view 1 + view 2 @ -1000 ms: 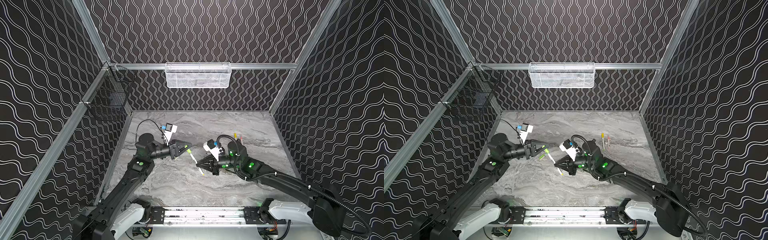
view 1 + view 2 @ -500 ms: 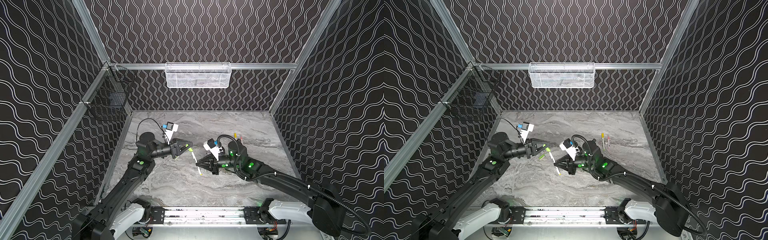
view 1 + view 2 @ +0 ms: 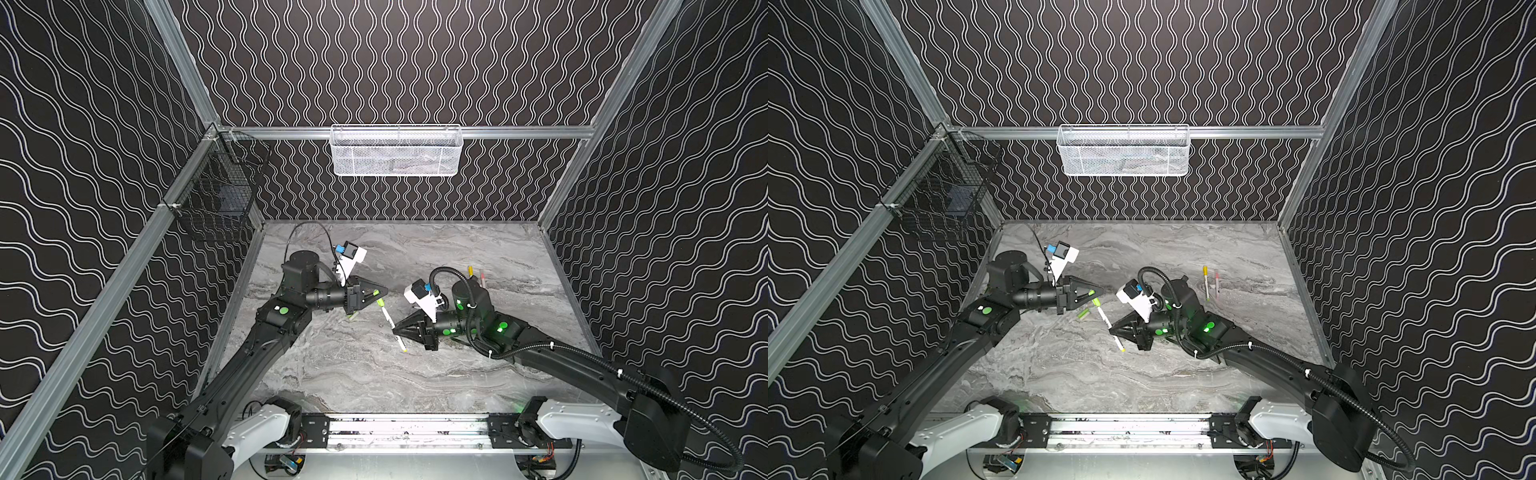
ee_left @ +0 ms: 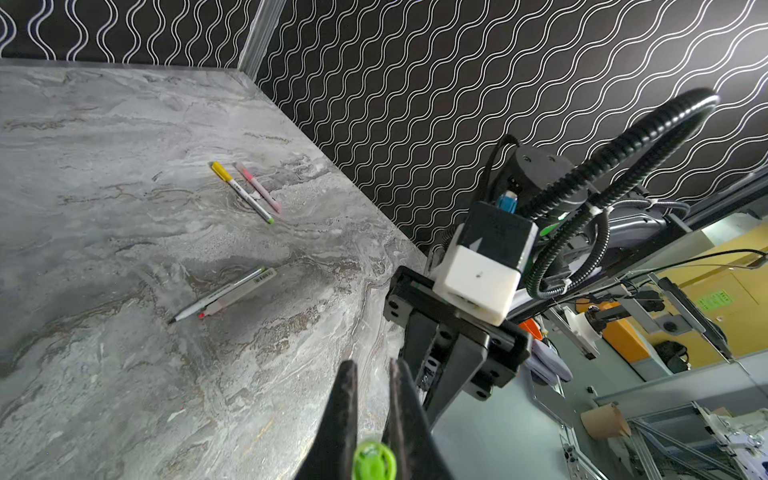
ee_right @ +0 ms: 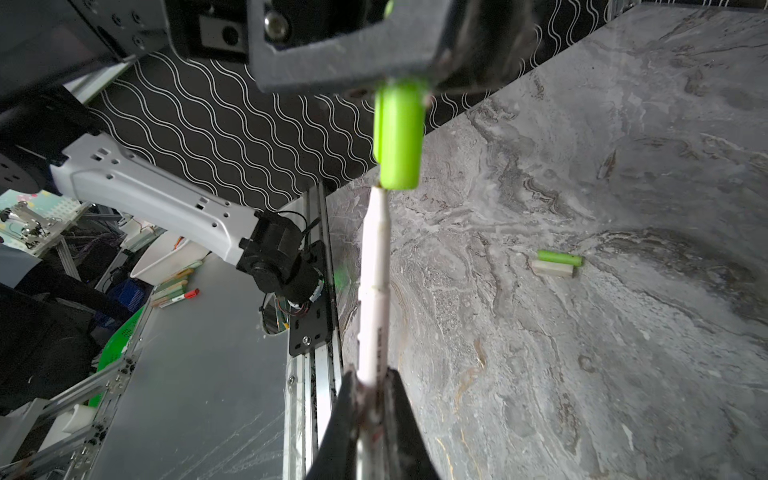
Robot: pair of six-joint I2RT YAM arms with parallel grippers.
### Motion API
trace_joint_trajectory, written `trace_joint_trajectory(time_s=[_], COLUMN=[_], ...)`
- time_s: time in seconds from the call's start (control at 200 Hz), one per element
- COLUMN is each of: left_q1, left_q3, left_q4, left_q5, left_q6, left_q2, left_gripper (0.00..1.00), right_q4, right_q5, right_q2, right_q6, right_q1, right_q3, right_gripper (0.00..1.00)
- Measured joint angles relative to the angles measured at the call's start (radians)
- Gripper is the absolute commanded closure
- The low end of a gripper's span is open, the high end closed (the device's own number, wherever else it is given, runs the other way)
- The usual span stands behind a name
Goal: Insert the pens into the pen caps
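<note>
My left gripper [image 3: 384,291] [image 4: 374,374] is shut on a lime green pen cap [image 5: 399,133] whose open mouth points toward the right arm. My right gripper [image 3: 395,330] [image 5: 371,380] is shut on a white-barrelled pen [image 3: 386,318] [image 5: 376,270], held above the table. The pen's narrow tip meets the rim of the cap's mouth, off to one side. I cannot tell whether it is inside. A loose green cap [image 5: 559,257] and a pale cap [image 5: 552,269] lie together on the table below the left gripper.
A yellow-capped pen [image 3: 1205,282] and a pink-capped pen [image 3: 1217,284] lie side by side behind the right arm. Two uncapped pens [image 4: 220,295] rest near its wrist. A white mesh basket [image 3: 395,151] hangs on the back wall, a black wire basket [image 3: 216,203] on the left.
Both arms have shifted only slightly. The pen's upper end stays at the mouth of the green cap, and both grips are unchanged.
</note>
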Motion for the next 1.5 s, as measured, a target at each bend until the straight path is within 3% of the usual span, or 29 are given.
trace_joint_trajectory(time_s=[0.155,0.345,0.706,0.806,0.916,1.131,1.316,1.496], left_q1=[-0.009,-0.023,0.005,0.09,0.181,0.211,0.296,0.396], left_q3=[-0.003,-0.04,-0.079,-0.132,-0.199,-0.232,-0.283,-0.305], left_q4=[-0.022,-0.082,-0.038,0.082,0.298,0.657,0.843,0.779], left_q5=[0.027,0.072,0.038,0.084,0.163,0.245,0.257,0.248], left_q6=[0.007,0.002,-0.064,-0.173,-0.389,-0.7,-0.892,-0.888], left_q2=[0.01,0.0,-0.049,-0.018,0.048,0.106,0.108,0.056], left_gripper=[1.0,1.0,1.0,1.0,1.0,1.0,1.0,1.0], right_q4=[-0.017,0.106,0.139,0.106,0.063,0.02,-0.103,-0.174], right_q5=[0.001,0.044,0.086,0.093,0.103,0.072,0.089,0.198], right_q2=[0.002,0.007,0.026,0.034,0.036,0.041,0.179,0.297], right_q6=[-0.025,-0.037,-0.042,-0.045,-0.047,-0.075,-0.167,-0.193], right_q1=[0.005,0.003,0.002,0.002,0.011,0.039,0.241,0.437], right_q3=[0.002,0.021,0.017,0.001,-0.023,-0.036,-0.001,-0.013], right_gripper=[0.93,0.93,0.87,0.82,0.76,0.51,0.39,0.35])
